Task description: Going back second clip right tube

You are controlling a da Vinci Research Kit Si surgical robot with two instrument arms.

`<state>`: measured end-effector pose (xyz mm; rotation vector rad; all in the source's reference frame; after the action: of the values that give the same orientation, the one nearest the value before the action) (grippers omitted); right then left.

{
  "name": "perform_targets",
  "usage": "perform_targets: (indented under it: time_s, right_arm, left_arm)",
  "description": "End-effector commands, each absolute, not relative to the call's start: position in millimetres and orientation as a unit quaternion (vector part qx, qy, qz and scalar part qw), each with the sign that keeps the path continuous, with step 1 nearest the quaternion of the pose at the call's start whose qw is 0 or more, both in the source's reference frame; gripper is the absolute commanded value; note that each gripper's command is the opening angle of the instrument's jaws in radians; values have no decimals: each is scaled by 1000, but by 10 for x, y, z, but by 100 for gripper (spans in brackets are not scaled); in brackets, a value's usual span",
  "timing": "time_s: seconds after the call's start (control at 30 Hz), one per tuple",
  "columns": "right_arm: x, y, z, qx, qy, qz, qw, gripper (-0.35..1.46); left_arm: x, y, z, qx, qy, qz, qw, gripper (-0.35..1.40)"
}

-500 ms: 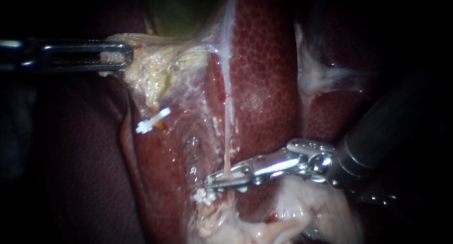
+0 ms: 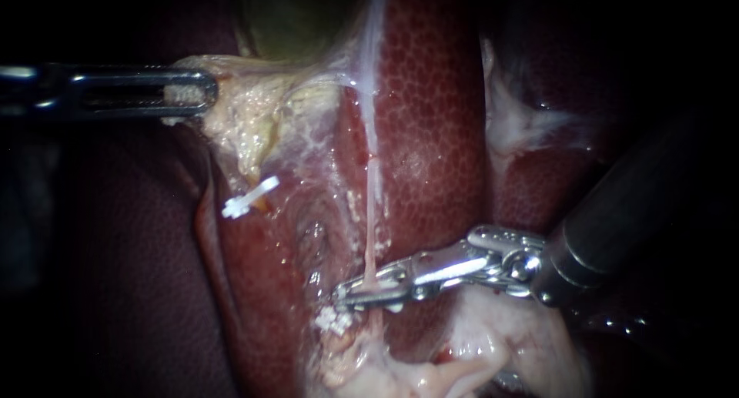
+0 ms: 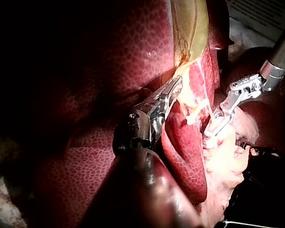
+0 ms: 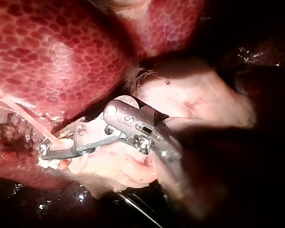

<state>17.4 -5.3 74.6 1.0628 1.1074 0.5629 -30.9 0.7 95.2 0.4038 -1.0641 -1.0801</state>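
Note:
The right tube (image 2: 373,213) is a thin pink strand running down over the liver (image 2: 431,121). My right instrument (image 2: 358,294) lies across its lower end with its jaws open by a narrow gap, the tube between them. A white clip (image 2: 332,319) sits on the tube just below the jaws. Another white clip (image 2: 250,198) sits on the left tube. My left instrument (image 2: 192,90) is shut on pale yellow tissue at the gallbladder (image 2: 292,21) neck. In the right wrist view, the right instrument (image 4: 52,149) meets the tube (image 4: 28,118).
Pale fatty tissue (image 2: 493,344) bulges under the right instrument's wrist. Dark liver (image 2: 115,275) fills the left side. The left wrist view shows the left instrument (image 3: 173,90) on the yellow tissue and the right instrument (image 3: 218,123) beside it.

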Motion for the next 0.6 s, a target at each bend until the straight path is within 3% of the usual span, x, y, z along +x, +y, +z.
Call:
perform_targets:
  time_s: [0.03, 0.13, 0.33, 0.6]
  right_arm:
    - [174, -53, 746, 468, 499, 244, 687, 35]
    - [176, -53, 745, 461, 504, 233, 692, 49]
    - [177, -53, 745, 431, 517, 233, 702, 59]
    - [169, -47, 744, 392, 535, 220, 715, 60]
  left_arm:
    - [-309, 7, 952, 182, -479, -486, 708, -35]
    - [-309, 7, 952, 182, -479, -486, 708, -35]
    - [-309, 6, 952, 182, -479, -486, 708, -35]
    - [-309, 6, 952, 181, -479, -486, 708, -35]
